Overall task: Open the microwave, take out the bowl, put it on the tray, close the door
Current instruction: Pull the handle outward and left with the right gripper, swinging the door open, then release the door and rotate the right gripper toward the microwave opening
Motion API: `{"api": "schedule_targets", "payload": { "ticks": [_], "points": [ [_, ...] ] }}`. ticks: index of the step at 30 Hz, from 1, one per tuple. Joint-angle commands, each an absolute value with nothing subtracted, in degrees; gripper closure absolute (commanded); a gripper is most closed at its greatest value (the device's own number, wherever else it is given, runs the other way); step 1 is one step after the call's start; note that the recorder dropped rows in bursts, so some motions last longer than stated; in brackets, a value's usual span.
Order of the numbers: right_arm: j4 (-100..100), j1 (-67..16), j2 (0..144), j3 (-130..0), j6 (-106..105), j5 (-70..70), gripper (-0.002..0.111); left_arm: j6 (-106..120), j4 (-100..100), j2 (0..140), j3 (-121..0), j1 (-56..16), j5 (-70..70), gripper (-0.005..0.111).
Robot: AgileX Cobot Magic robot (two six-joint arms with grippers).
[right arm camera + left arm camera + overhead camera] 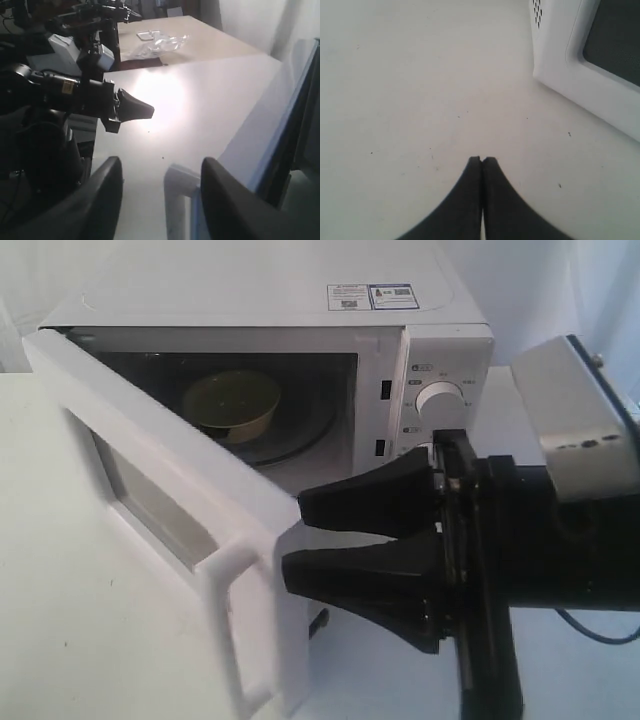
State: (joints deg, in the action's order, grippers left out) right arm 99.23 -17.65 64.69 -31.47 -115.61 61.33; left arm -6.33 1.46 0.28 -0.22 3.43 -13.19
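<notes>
The white microwave point(440, 350) has its door point(150, 455) swung open to the left. The cream bowl point(232, 405) sits inside on the turntable. My right gripper point(295, 537) is open, its black fingers point(360, 500) spread just off the door's free edge. In the right wrist view the door's bar handle point(175, 187) stands in the gap of that gripper point(161, 167), touching neither finger. My left gripper point(482, 160) is shut on nothing, low over the bare table beside the microwave's corner point(555, 60). It also shows in the right wrist view, the left gripper point(142, 110). The tray is out of view.
The white table point(60, 630) spreads left of and below the open door. A second table at the back carries crumpled clear plastic point(160, 44). The right arm's camera housing point(575, 415) stands to the right of the knob panel point(440, 395).
</notes>
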Motion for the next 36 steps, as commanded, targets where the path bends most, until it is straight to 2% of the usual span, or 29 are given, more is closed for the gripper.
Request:
{"api": "schedule_targets", "payload": {
  "ticks": [1,8,16,21,27,30,36],
  "points": [
    [99.9,-17.7,59.5,-28.9,-113.2,56.7,0.062,-6.2,1.7,0.0,0.0,3.3,-13.3,0.107],
    [99.4,-17.7,53.4,-27.2,-109.5,50.7,0.062,-6.2,1.7,0.0,0.0,3.3,-13.3,0.107],
    [98.0,-17.7,52.9,-26.6,-103.3,43.4,0.062,-6.2,1.7,0.0,0.0,3.3,-13.3,0.107],
    [99.6,-17.7,59.2,-27.0,-102.2,42.8,0.062,-6.2,1.7,0.0,0.0,3.3,-13.3,0.107],
    [96.9,-21.3,68.4,-35.7,-97.4,41.0,0.062,-6.2,1.7,0.0,0.0,3.3,-13.3,0.107],
    [84.0,-23.5,71.3,-42.3,-86.6,35.8,0.062,-6.2,1.7,0.0,0.0,3.3,-13.3,0.107],
    [66.6,-23.5,72.1,-46.3,-72.8,34.0,0.062,-6.2,1.7,0.0,0.0,3.3,-13.3,0.107]
  ]
}}
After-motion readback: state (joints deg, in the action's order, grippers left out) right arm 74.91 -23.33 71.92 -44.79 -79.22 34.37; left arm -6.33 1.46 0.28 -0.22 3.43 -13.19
